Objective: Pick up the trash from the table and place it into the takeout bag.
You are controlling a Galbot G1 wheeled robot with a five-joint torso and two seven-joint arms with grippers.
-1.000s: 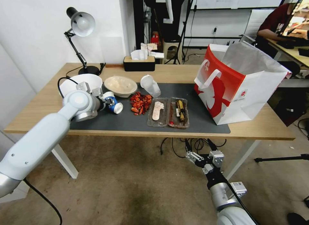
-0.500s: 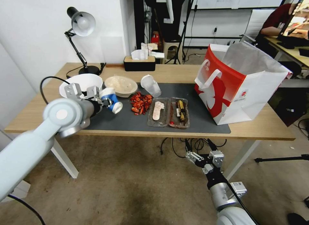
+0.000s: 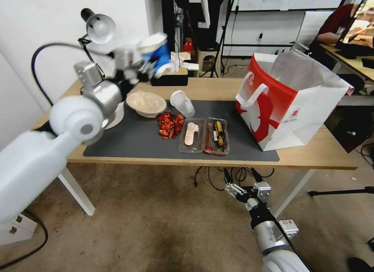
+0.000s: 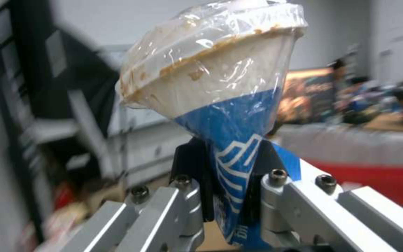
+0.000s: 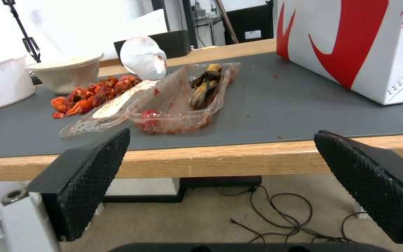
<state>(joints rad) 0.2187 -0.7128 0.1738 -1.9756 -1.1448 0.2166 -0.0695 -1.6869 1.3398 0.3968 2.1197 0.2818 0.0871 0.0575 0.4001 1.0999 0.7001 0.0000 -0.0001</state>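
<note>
A: Held level in front of the table's front edge, the right gripper [image 3: 244, 189] sits parked with its black pads [image 5: 92, 182] spread wide apart, nothing between them.

B: And on the table [image 3: 218, 89] itself?

A: Nearest on the dark grey mat [image 3: 140, 141] lie two clear plastic trays [image 3: 203, 135] side by side — one with a pale strip, one with a dark peel. Just left of them is a heap of red shells [image 3: 170, 125]. Behind those sit the beige shallow bowl [image 3: 146, 103] and a clear plastic cup [image 3: 182, 103] on its side.

B: Where is the left gripper?

A: The left gripper [image 3: 148, 65] is raised well above the table's back left part, clamped on the blue-and-white paper cup [image 4: 220, 87] — the pads pinch its blue lower end flat, and clear film covers its stained mouth.

B: The takeout bag?

A: The takeout bag [image 3: 288, 104] stands open on the table's right side, well apart from the cup.
</note>
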